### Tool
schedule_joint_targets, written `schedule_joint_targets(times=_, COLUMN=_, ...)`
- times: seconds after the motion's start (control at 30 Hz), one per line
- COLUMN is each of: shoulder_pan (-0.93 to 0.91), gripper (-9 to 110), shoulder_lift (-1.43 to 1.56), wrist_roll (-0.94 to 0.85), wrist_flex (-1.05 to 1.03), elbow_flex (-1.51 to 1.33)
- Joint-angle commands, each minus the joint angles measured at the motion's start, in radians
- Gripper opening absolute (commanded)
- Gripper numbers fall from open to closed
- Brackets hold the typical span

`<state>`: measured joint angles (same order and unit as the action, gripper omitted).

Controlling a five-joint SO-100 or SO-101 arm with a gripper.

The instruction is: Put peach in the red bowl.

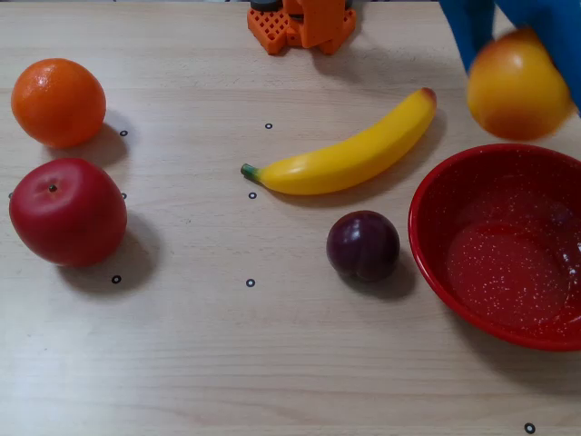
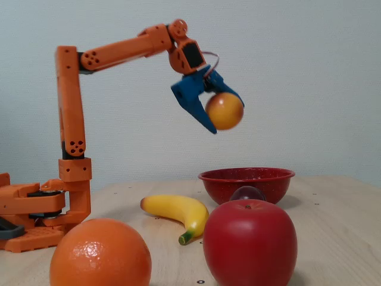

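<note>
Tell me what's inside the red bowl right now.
Nothing shows inside the red bowl, only its speckled red floor. The peach is held in the end effector, high above the table. The low side camera hides the bowl's interior.

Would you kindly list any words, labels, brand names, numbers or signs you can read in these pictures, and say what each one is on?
None: no readable text shows in either fixed view.
The table carries only small black ring marks, not characters.
The peach, red bowl, banana, plum, apple, orange and orange arm are unlabelled.
</note>
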<state>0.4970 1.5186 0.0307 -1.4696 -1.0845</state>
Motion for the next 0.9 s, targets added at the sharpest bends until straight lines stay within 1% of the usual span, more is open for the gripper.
schedule_joint_targets(times=0.0, shoulder_pan=0.026, gripper=0, shoulder_lift=-0.02, wrist_roll=-0.008, wrist_flex=-0.008, elbow_flex=0.135)
schedule_joint_targets(times=0.33, shoulder_pan=0.025, gripper=0, shoulder_lift=-0.344, wrist_roll=-0.163, wrist_flex=0.003, elbow_flex=0.279)
schedule_joint_targets(times=0.53, shoulder_pan=0.014, gripper=0, shoulder_lift=-0.465, wrist_roll=-0.25, wrist_flex=0.003, elbow_flex=0.295)
schedule_joint_targets(times=0.63, shoulder_pan=0.014, gripper=0, shoulder_lift=-0.503, wrist_roll=-0.262, wrist_flex=0.017, elbow_flex=0.295)
schedule_joint_targets(times=0.67, shoulder_pan=0.014, gripper=2, shoulder_lift=-0.512, wrist_roll=-0.27, wrist_flex=0.017, elbow_flex=0.295)
schedule_joint_targets(times=0.7, shoulder_pan=0.015, gripper=14, shoulder_lift=-0.52, wrist_roll=-0.279, wrist_flex=0.008, elbow_flex=0.295)
schedule_joint_targets(times=0.73, shoulder_pan=0.015, gripper=30, shoulder_lift=-0.526, wrist_roll=-0.281, wrist_flex=-0.011, elbow_flex=0.293)
schedule_joint_targets(times=0.77, shoulder_pan=0.015, gripper=40, shoulder_lift=-0.531, wrist_roll=-0.282, wrist_flex=-0.028, elbow_flex=0.293)
schedule_joint_targets(times=0.87, shoulder_pan=0.015, gripper=47, shoulder_lift=-0.523, wrist_roll=-0.29, wrist_flex=-0.035, elbow_flex=0.293)
